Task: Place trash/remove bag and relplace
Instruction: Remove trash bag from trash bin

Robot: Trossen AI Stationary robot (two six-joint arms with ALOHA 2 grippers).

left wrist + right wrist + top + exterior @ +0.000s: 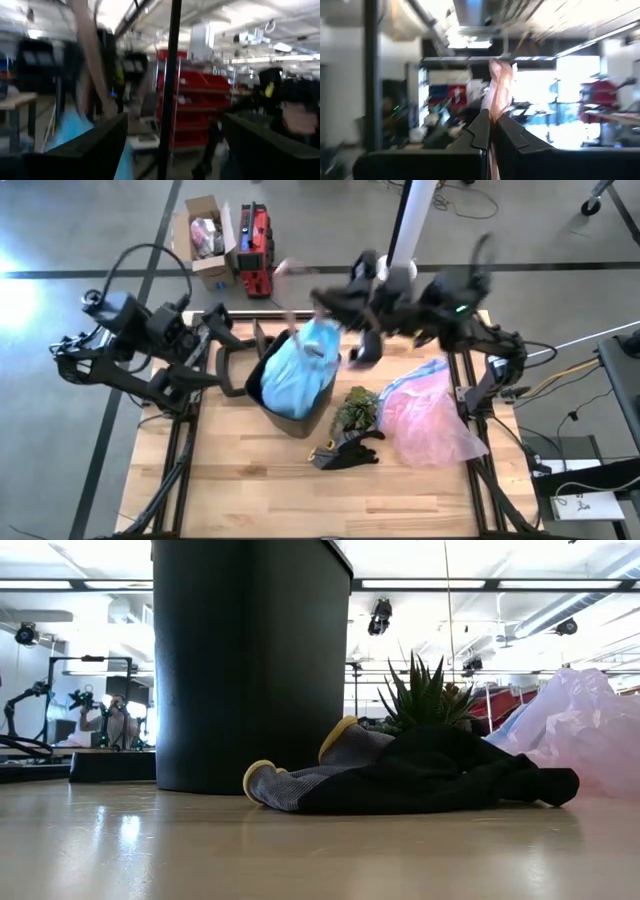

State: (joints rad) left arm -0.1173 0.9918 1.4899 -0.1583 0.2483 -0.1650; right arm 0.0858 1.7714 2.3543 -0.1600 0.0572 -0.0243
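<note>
The right claw (490, 131) is pressed together on a thin brownish strip (499, 85), which looks like a paper piece of trash, and holds it high above the thin teal-blue plastic bag (300, 370), probably to drop it inside. The left claw (172, 145) is spread, holding nothing, near the rim of the black bin (270, 408) that carries the bag. Around the bin there is little open room: a green plant tuft (356, 408), a black-and-yellow glove (347, 450) and a pink translucent bag (425, 415) lie close on the wooden table (250, 490).

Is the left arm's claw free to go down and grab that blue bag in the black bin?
Probably yes. The left gripper is open and empty beside the black bin, with the blue bag bulging from the top. The right gripper, shut on the bag's brownish handle, hovers over the bag and might crowd it.
</note>
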